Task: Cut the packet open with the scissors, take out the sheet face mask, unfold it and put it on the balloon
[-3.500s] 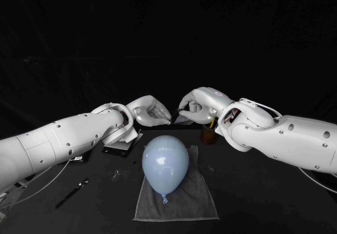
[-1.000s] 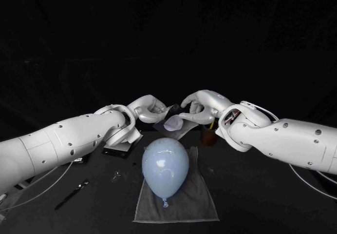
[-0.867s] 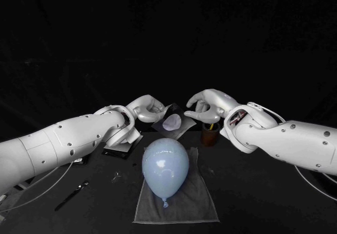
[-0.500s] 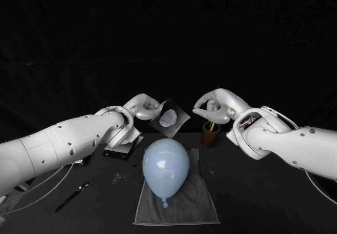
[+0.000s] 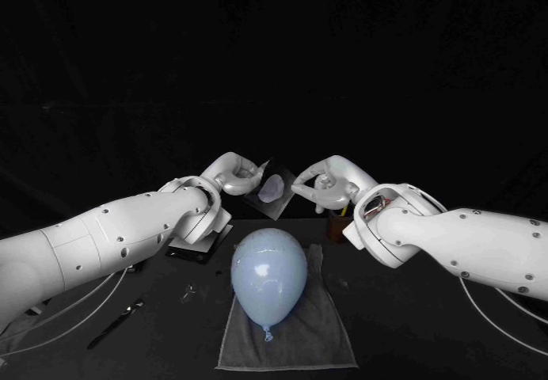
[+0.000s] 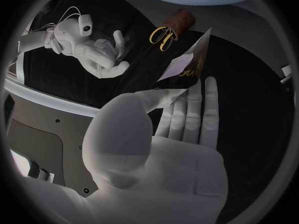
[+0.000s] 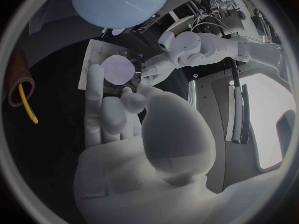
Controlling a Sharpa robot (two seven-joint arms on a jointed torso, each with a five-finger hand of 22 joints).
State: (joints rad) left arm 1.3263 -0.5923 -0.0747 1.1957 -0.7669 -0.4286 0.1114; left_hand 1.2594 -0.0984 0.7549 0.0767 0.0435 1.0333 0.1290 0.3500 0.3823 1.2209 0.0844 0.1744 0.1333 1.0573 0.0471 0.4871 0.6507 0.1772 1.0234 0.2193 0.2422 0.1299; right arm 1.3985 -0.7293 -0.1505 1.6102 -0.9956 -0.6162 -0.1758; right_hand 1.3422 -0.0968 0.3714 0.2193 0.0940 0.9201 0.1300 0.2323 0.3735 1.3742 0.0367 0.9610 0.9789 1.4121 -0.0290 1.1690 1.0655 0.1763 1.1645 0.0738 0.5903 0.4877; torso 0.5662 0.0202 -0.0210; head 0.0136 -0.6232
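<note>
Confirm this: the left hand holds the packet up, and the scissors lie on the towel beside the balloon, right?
Not quite. The scissors stand in the brown cup, as the left wrist view shows, not on the towel. The left hand does hold the packet up.

The packet (image 5: 272,193) in my left hand (image 5: 233,174) is smooth, dark and slightly shiny. The balloon (image 5: 269,271) is glossy rubber. The cloth (image 5: 314,328) under it is matt and napped.

A black table (image 5: 400,348) stands before a plain black backdrop (image 5: 274,63) in dim light.
</note>
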